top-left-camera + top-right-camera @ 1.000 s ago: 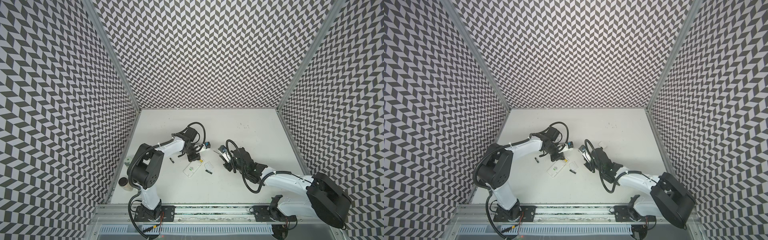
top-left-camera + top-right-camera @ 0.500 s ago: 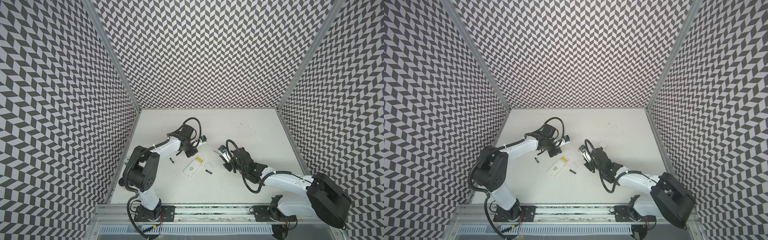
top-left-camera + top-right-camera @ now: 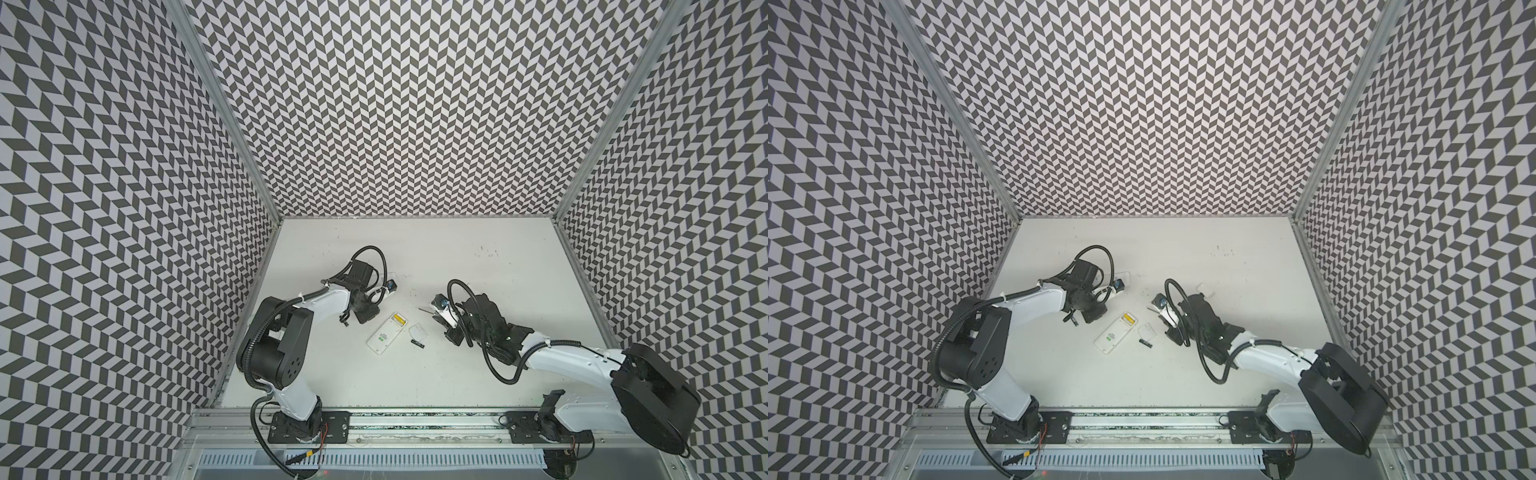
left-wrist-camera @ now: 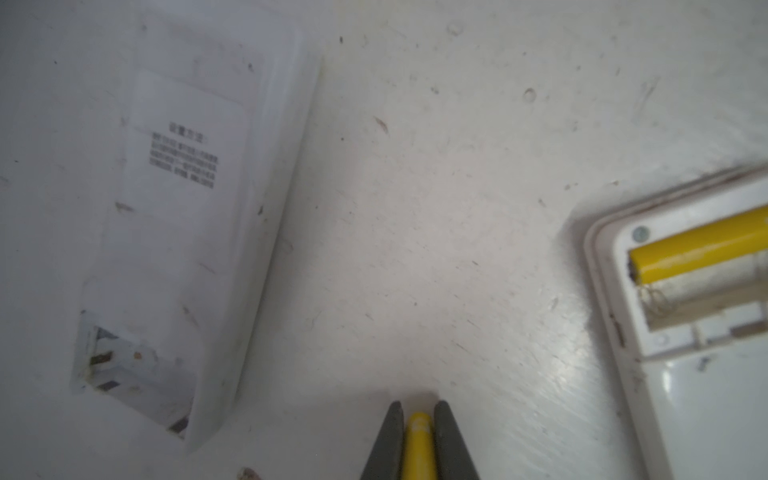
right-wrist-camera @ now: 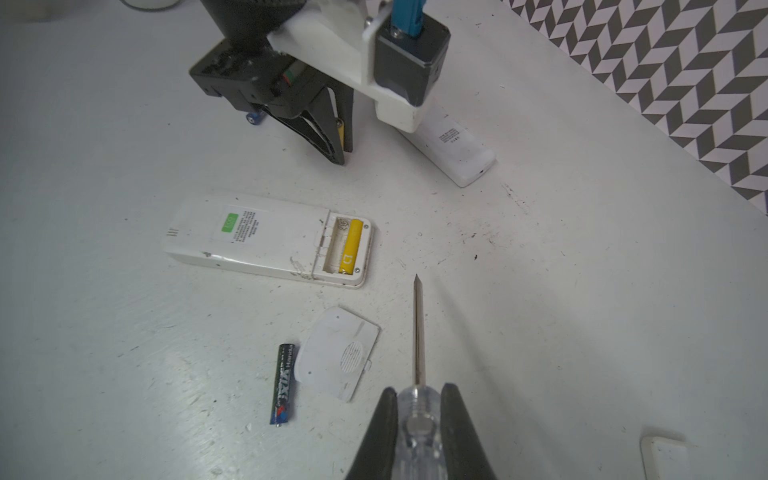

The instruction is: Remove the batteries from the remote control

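We see L gripper pinched on yellow cell, cell's rear cut off. R gripper clamps screwdriver handle. 2nd yellow cell in remote bay; black cell by cover. Behind L gripper, blue-tipped bit: mostly hidden.

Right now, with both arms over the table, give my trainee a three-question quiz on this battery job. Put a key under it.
1. True or false: the left fingers are empty.
2. Fill in: the right fingers hold a ___.
3. How many batteries sit in the compartment of the open remote? A none, B one, C two.

Key
1. False: they pinch a yellow battery.
2. screwdriver.
3. B: a second yellow battery lies there, beside an empty slot.
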You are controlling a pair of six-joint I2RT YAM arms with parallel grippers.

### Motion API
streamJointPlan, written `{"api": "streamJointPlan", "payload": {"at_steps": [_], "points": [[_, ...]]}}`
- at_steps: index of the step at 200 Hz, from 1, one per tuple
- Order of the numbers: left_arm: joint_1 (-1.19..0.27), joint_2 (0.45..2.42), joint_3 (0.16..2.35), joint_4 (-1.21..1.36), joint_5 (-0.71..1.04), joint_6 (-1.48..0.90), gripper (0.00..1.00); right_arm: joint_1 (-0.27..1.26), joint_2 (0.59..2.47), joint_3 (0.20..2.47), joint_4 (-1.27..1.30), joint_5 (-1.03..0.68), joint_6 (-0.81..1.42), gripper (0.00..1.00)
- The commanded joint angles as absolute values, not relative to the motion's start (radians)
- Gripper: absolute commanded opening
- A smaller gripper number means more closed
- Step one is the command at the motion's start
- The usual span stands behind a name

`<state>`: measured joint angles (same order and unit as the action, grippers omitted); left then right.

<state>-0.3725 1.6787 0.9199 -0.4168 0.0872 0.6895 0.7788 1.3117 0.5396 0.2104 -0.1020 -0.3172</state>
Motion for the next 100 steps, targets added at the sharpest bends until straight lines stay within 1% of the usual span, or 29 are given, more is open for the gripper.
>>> {"api": "streamJointPlan", "payload": {"at_steps": [1,12,24,53,69,86,100], "points": [[-0.373,1.667,0.914,-0.398,0.082,0.694,0.21,0.797,1.312,0.553,0.244,-0.175,-0.341,0.0],[-0.371,1.667,0.91,-0.381,0.08,0.688,0.36,0.806,1.321,0.554,0.243,-0.181,-0.352,0.0],[-0.375,1.671,0.899,-0.364,0.067,0.689,0.41,0.815,1.336,0.559,0.239,-0.197,-0.357,0.0],[-0.378,1.653,0.916,-0.371,0.056,0.682,0.63,0.87,1.37,0.595,0.191,-0.17,-0.385,0.0],[-0.371,1.645,0.908,-0.34,0.032,0.675,0.68,0.88,1.387,0.59,0.203,-0.175,-0.388,0.0],[-0.37,1.63,0.91,-0.344,0.026,0.673,0.76,0.889,1.405,0.608,0.172,-0.158,-0.394,0.0],[-0.355,1.612,0.908,-0.332,0.028,0.669,0.79,0.892,1.402,0.614,0.168,-0.146,-0.396,0.0]]}}
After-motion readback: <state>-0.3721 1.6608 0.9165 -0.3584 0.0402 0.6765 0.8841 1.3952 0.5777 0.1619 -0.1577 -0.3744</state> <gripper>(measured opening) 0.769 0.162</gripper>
